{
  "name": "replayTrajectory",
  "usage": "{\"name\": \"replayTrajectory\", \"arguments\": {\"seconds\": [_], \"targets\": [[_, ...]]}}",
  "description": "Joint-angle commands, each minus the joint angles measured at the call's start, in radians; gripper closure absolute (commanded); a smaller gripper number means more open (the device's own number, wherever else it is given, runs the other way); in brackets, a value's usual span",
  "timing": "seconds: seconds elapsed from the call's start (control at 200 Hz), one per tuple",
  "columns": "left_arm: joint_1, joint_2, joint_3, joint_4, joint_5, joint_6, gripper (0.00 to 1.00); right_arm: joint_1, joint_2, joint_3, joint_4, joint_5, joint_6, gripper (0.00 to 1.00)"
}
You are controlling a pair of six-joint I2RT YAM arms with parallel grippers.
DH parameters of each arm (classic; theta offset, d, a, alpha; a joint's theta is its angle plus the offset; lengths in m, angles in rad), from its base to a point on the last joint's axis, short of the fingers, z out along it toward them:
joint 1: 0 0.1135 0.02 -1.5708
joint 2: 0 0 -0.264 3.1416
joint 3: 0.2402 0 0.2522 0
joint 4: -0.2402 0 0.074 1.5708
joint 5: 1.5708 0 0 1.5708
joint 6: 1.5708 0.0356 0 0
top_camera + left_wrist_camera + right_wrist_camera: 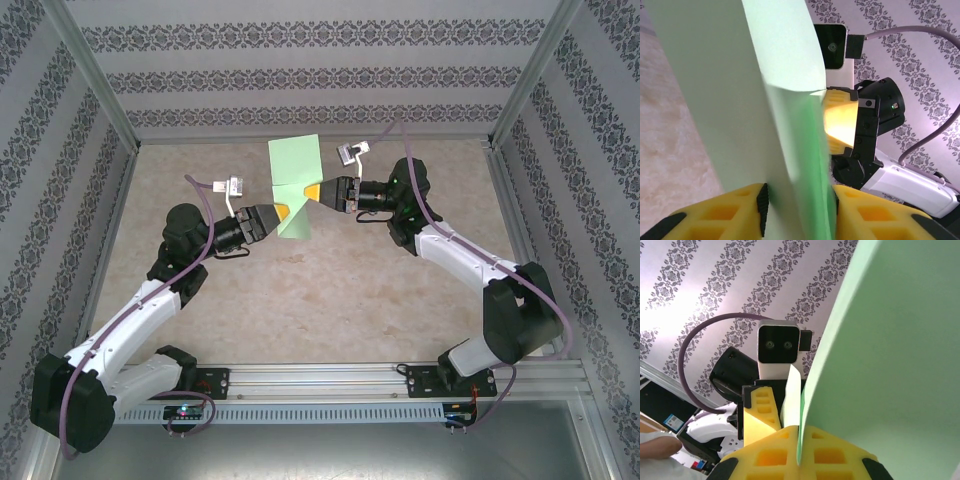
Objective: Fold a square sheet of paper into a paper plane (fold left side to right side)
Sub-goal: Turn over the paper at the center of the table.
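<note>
While the square sheet of paper [295, 160] hangs bent above the table [330, 300] toward 12 o'clock, my right gripper [316, 192] pinches it tight at its 3 o'clock and my left gripper [284, 211] straddles it at 7. I judge the left-to-right fold barely begun, with no dart shape yet.

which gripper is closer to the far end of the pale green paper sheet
Right. The right gripper is shut on the pale green paper sheet at its right edge, closer to the far end; the left gripper straddles the left edge, toward the near end.
</note>
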Motion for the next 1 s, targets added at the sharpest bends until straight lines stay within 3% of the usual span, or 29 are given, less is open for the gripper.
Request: {"name": "replayTrajectory", "arguments": {"seconds": [0.0,0.165,0.37,0.51,0.585,0.709,0.869,0.994], "targets": [[-0.012,-0.003,0.034,0.046,0.016,0.012,0.69,0.013,0.011,-0.011,0.055,-0.01,0.011,1.0],[-0.018,-0.004,0.035,-0.03,-0.005,0.056,0.85,0.009,0.0,-0.025,0.001,-0.003,-0.039,0.91],[-0.041,-0.02,0.062,-0.268,-0.09,0.209,0.95,-0.047,-0.097,-0.057,-0.393,0.098,-0.294,0.68],[-0.064,-0.023,0.096,-0.486,-0.202,0.325,1.0,-0.128,-0.204,-0.121,-0.641,0.271,-0.467,0.55],[-0.108,-0.018,0.15,-0.678,-0.361,0.424,1.0,-0.176,-0.256,-0.136,-0.788,0.405,-0.537,0.48],[-0.259,0.023,0.247,-0.941,-0.69,0.521,1.0,-0.24,-0.337,-0.133,-1.005,0.636,-0.639,0.43],[-0.407,0.159,0.374,-1.182,-1.031,0.489,1.0,-0.31,-0.44,-0.194,-1.098,0.841,-0.665,0.27],[-0.512,0.32,0.51,-1.374,-1.273,0.412,1.0,-0.368,-0.491,-0.255,-1.09,0.875,-0.65,0.13]]}}
